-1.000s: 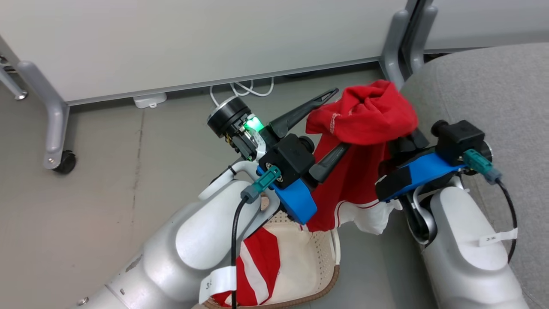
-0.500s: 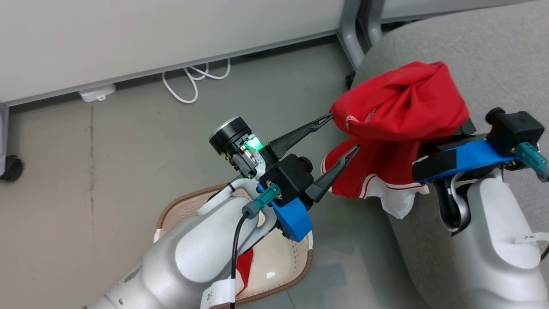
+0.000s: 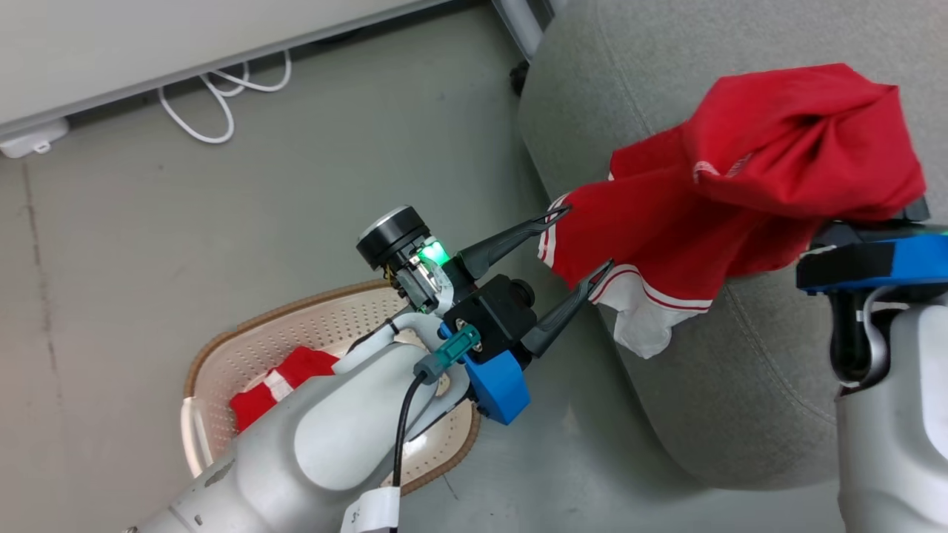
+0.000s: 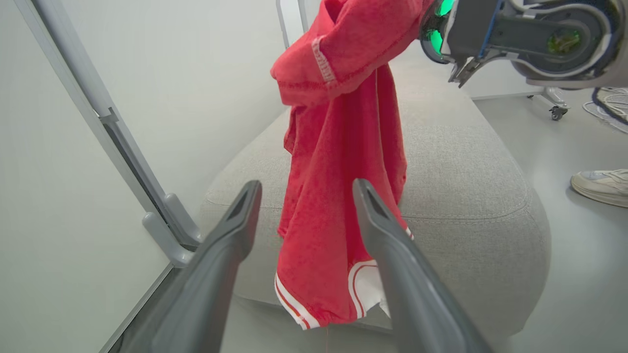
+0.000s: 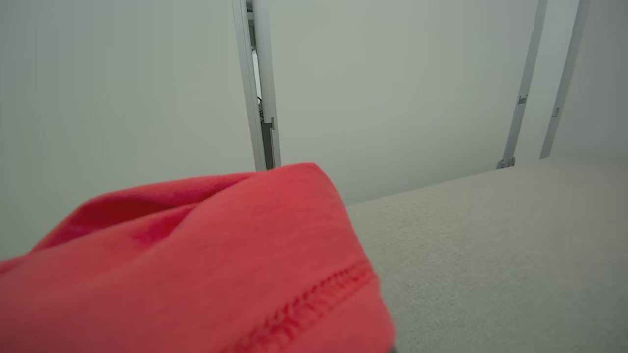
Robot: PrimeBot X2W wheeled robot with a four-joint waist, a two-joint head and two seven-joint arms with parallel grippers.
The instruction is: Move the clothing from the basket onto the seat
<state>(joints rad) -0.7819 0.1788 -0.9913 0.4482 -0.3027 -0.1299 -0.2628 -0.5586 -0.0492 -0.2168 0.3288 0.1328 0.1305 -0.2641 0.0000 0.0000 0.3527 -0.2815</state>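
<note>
A red piece of clothing (image 3: 778, 148) with white trim is draped over my right gripper and hangs above the grey seat (image 3: 652, 66). The fabric hides that gripper's fingers; its blue wrist block (image 3: 874, 263) shows below. My left gripper (image 3: 587, 238) stands open at the garment's hanging hem. In the left wrist view the clothing (image 4: 338, 196) hangs just beyond the spread left gripper (image 4: 304, 189), in front of the seat (image 4: 466, 162). In the right wrist view the clothing (image 5: 196, 264) lies over the seat (image 5: 490, 245). A second red piece (image 3: 274, 381) lies in the basket (image 3: 296, 326) on the floor.
White cables (image 3: 215, 96) and a white adapter (image 3: 26, 137) lie by the partition wall. A grey partition leg (image 3: 522, 22) stands at the seat's far corner. A person's pale shoe (image 4: 601, 186) rests on the floor beside the seat.
The head camera has turned right, toward the seat. My right gripper has carried the red garment from beside the seat to above it. The left gripper stays open near the hem.
</note>
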